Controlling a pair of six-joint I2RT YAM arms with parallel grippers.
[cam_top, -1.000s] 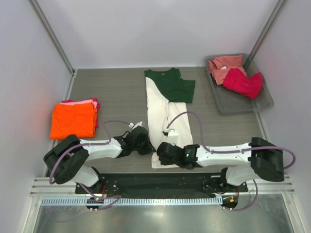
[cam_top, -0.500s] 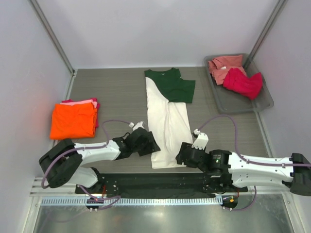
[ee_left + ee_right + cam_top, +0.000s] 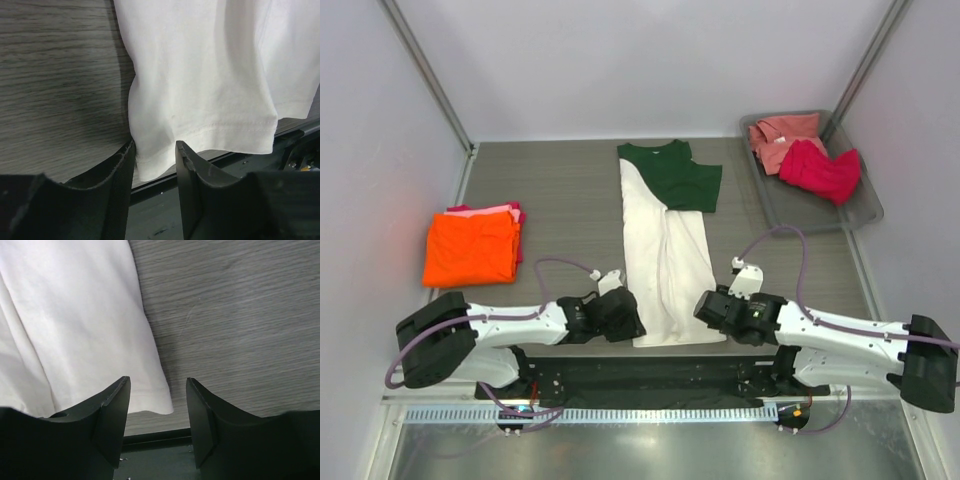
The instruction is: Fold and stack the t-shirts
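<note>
Cream t-shirt, folded into a long strip, is lying on the table, and the left claw and right claw are hovering, jaws apart, at its near hem corners, probably needing to pinch both before folding it upward.

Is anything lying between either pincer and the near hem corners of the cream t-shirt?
Nothing visible does. The left pincer stands open with the cream t-shirt's near hem corner on its side between its fingers. The right pincer stands open over the other near corner, with only bare table beside it.
</note>
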